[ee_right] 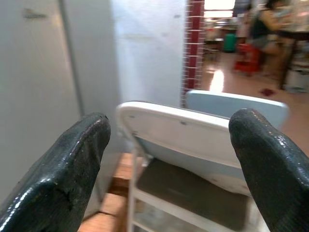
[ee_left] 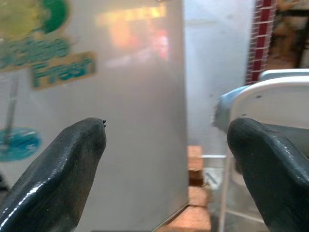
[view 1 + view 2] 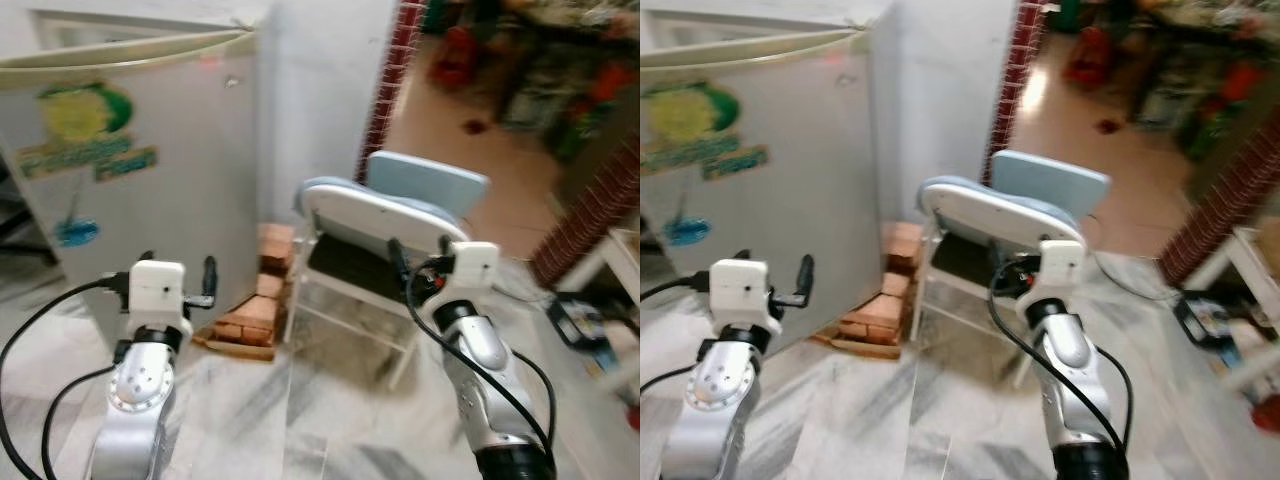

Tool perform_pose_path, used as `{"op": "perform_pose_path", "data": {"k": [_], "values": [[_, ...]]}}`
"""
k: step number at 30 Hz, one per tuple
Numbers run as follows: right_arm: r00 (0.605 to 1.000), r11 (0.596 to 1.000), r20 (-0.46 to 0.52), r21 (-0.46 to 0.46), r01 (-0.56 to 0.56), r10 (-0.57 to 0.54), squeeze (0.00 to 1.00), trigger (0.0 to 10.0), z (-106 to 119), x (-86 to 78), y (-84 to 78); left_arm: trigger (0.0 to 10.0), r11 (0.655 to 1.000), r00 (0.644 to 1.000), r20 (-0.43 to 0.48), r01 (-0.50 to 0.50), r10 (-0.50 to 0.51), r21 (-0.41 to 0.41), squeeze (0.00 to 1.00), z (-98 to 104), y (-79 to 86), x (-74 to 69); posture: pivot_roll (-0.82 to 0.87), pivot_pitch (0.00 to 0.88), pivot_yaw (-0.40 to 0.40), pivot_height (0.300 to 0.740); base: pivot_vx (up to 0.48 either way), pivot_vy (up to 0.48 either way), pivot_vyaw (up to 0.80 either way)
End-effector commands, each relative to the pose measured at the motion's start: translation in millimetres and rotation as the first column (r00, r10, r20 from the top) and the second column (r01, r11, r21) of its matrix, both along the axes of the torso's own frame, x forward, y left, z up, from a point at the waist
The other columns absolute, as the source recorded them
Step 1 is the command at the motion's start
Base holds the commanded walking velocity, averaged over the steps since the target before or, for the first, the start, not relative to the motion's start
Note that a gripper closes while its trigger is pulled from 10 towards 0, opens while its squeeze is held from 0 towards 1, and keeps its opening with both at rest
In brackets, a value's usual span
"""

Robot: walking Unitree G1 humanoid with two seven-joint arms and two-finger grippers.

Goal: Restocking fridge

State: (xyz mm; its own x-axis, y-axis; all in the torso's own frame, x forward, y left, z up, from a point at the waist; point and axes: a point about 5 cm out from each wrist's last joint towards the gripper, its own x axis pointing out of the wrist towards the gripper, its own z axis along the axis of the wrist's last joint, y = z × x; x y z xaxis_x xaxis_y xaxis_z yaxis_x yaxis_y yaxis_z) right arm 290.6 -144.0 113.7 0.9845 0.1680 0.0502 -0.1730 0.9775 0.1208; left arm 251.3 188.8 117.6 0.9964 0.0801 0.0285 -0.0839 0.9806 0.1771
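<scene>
The fridge [image 3: 150,180] is a small pale grey unit on my left with its door shut and a green and yellow sticker [image 3: 85,110] on the front. My left gripper [image 3: 178,268] is raised in front of the fridge's lower right corner, apart from it. It is open and holds nothing; in the left wrist view its fingers [image 2: 63,164] frame the door's right edge [image 2: 183,121]. My right gripper [image 3: 420,250] is open and empty too, held up before a white folding chair [image 3: 385,215], whose backrest shows between its fingers [image 1: 72,164].
Red bricks [image 3: 260,305] are stacked on the floor between fridge and chair, against the white wall [image 3: 320,90]. A red brick pillar [image 3: 390,70] edges a doorway into a cluttered room, where a person [image 1: 268,21] is. A black object [image 3: 565,315] and white rack [image 3: 620,250] are at my right.
</scene>
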Motion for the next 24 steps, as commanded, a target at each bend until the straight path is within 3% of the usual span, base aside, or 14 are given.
{"op": "perform_pose_path", "data": {"k": [1, 9, 19, 24], "values": [[0.999, 0.999, -0.006, -0.019, 0.043, -0.043, 0.00, 10.0, -2.6, 2.3, -11.4, 10.0, 0.999, 1.000, 0.019, 0.018, -0.017, -0.027, 0.00, 1.6, -8.3, 2.9, 0.11, 0.000, -0.065, 0.740, 0.000, 0.480, -0.80], [0.998, 0.998, 0.000, -0.023, 0.062, -0.062, 0.00, 10.0, -2.0, 5.2, -18.8, 10.0, 0.998, 0.999, 0.006, 0.048, -0.048, -0.045, 0.00, -2.7, -15.5, 1.1, 0.10, 0.000, -0.070, 0.740, 0.000, 0.480, -0.78], [0.998, 0.998, -0.007, -0.020, 0.057, -0.057, 0.00, 10.0, -6.3, 4.0, -17.6, 10.0, 0.997, 0.998, 0.005, 0.065, -0.064, -0.050, 0.00, -4.6, -19.5, 3.2, 0.10, 0.000, -0.076, 0.740, 0.000, 0.480, 0.00], [0.997, 0.997, -0.015, -0.024, 0.076, -0.076, 0.00, 10.0, -8.7, 2.8, -23.4, 10.0, 0.996, 0.998, -0.019, 0.061, -0.062, -0.062, 0.00, -11.1, -20.4, -2.4, 0.09, 0.000, -0.071, 0.740, 0.000, 0.480, -0.25]]}}
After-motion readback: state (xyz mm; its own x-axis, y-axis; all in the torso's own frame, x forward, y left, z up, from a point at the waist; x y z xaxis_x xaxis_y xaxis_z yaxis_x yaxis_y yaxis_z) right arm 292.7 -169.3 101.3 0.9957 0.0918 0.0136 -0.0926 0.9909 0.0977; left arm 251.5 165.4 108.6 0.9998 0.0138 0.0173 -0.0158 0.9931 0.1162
